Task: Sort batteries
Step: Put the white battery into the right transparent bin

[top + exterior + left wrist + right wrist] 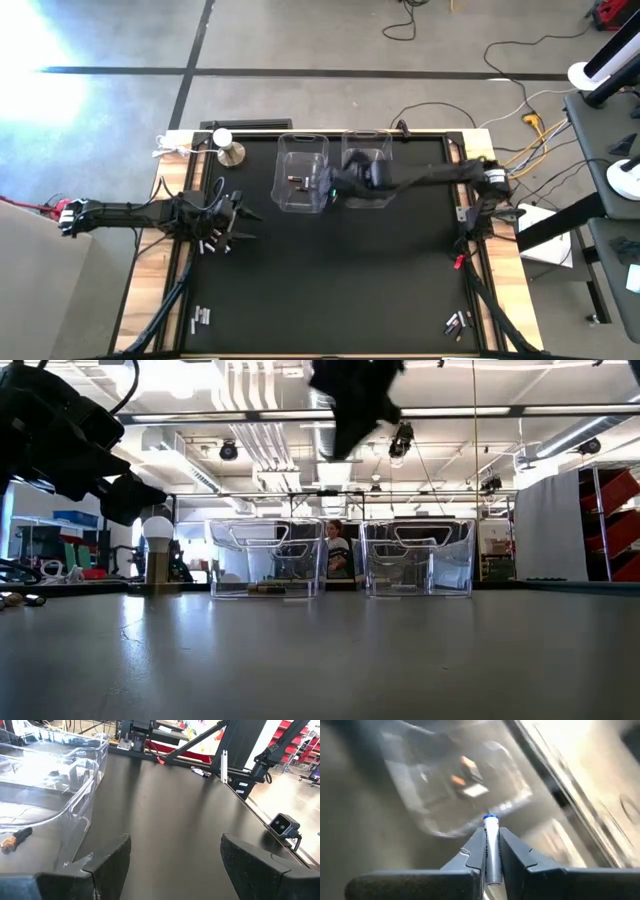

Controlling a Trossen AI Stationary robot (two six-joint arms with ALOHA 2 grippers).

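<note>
My right gripper (340, 188) hangs high over the two clear bins, shut on a silver battery with a blue tip (491, 845). The left bin (302, 172) holds several batteries; the right bin (367, 170) lies partly under the arm. In the low view this gripper (345, 440) is well above both bins' rims. My left gripper (240, 215) waits open at the table's left, low over the mat, with loose batteries (212, 243) lying just beside it. Its fingers (110, 865) have nothing between them. My right gripper pinches the battery's long sides (491, 860) between its two fingers. The battery lies along the fingers, and its blue tip (490, 819) sticks out past the fingertips. The fingers slant down from above. The battery is lifted clear, over a blurred clear bin (460, 785).
More batteries lie near the front left (201, 318) and front right (457, 322) corners. A white light bulb on a stand (230, 152) stands at the far left, beside the left bin. Cables run along the table's far and right edges. The mat's middle is bare.
</note>
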